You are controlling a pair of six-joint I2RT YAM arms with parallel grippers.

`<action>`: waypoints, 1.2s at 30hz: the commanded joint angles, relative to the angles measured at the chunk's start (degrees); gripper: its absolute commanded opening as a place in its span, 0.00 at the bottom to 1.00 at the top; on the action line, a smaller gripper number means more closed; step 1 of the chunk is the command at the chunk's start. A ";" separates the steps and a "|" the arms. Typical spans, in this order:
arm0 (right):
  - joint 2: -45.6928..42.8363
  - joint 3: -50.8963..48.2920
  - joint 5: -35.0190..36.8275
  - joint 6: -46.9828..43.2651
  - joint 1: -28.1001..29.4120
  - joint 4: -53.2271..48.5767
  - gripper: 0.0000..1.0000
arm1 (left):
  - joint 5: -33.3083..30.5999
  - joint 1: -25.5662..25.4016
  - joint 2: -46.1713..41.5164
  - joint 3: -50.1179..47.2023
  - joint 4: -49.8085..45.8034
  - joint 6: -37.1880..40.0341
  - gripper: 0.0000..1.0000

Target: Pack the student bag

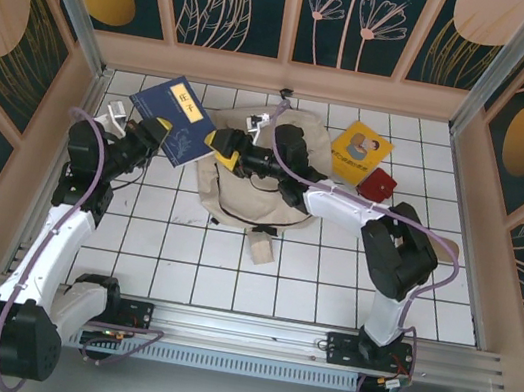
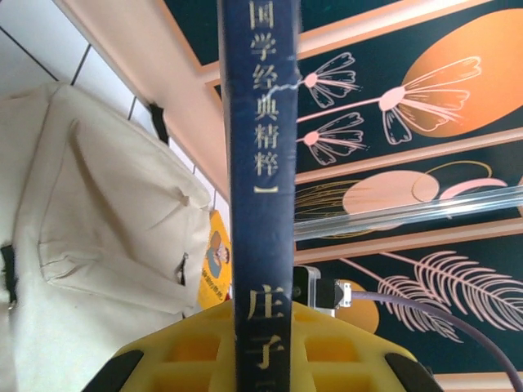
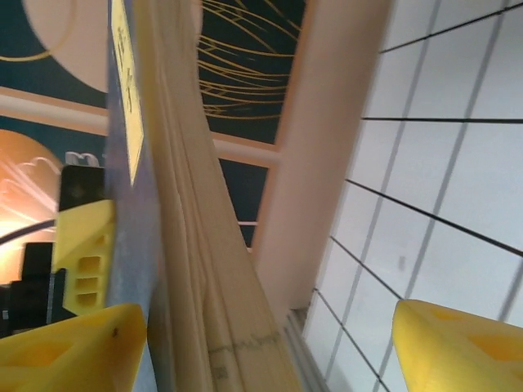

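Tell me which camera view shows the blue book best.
Top external: the blue book shows most of its front cover, clamped in the left gripper. The left wrist view faces its spine with printed characters; the right wrist view catches it edge-on, cover beside page block.

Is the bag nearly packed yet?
Not yet. Done: nothing visibly packed; the student bag lies on the table. In hand: the left gripper clamps the blue book, with the right gripper open at it. Left: the yellow book and red thing sit outside.

The student bag [image 1: 241, 200] is cream, the larger book [image 1: 162, 102] navy with yellow label, the smaller book [image 1: 361, 153] yellow, the table [image 1: 181, 253] white-tiled
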 commanded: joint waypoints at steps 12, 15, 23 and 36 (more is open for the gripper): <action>6.56 1.21 -1.22 13.49 1.34 17.25 0.66 | -2.63 -0.39 1.20 -2.71 13.75 -8.73 0.07; 8.69 2.56 -2.03 16.03 1.25 21.80 0.64 | -1.78 -0.38 2.00 -2.96 15.02 -9.17 0.06; 9.64 3.32 -0.88 18.29 1.16 23.73 0.58 | -2.56 -0.38 3.04 -3.38 14.53 -8.26 0.07; 9.11 -0.26 0.51 20.11 0.55 25.82 0.23 | -2.98 -0.39 4.99 -4.35 12.87 -5.92 0.12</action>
